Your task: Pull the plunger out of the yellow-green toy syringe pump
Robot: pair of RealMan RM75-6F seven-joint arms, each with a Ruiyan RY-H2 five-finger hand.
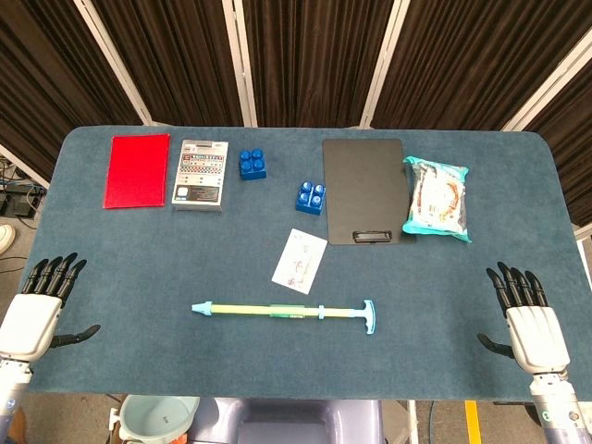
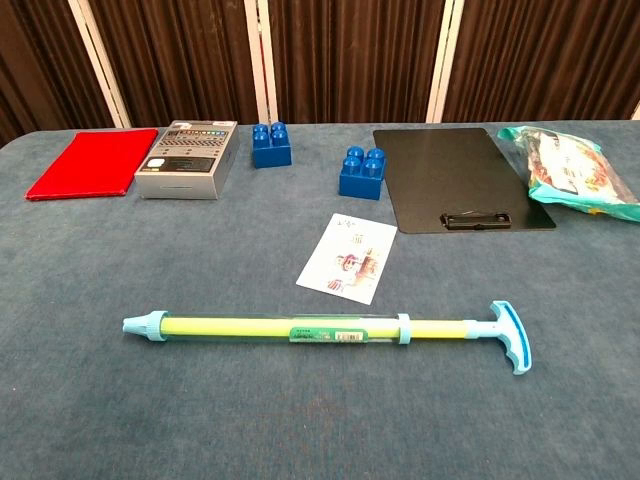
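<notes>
Overhead, a blue felt-covered counter (image 1: 139, 268) is seen against dark pleated curtains (image 1: 305, 55) split by pale slanted poles. Along the far side are laid a red folder (image 1: 137, 170), a grey box (image 1: 201, 174), two blue blocks (image 1: 252, 164) (image 1: 311, 197), a black clipboard (image 1: 363, 190) and a plastic packet (image 1: 437, 197). A small card (image 1: 300, 261) is placed nearer the middle.

The syringe (image 1: 277, 311) is laid flat across the near middle of the counter, just in front of the card, tip to the left. Its plunger (image 1: 356, 314) is seen partly drawn out on the right, ending in a blue T-handle.

The left hand (image 1: 39, 310) is held at the near left corner, the right hand (image 1: 527, 319) at the near right corner. Nothing is gripped by either; the fingers (image 1: 54, 275) are spread and pointed toward the far edge. Both hands are kept well apart from the syringe, which lies between them, untouched.

The hands are not shown in the chest view. The arms are cut off at the bottom edge of the head view. Print on the box, card and packet is too small to be read. A pale bowl-like thing (image 1: 157, 416) below the counter edge is only partly shown.
</notes>
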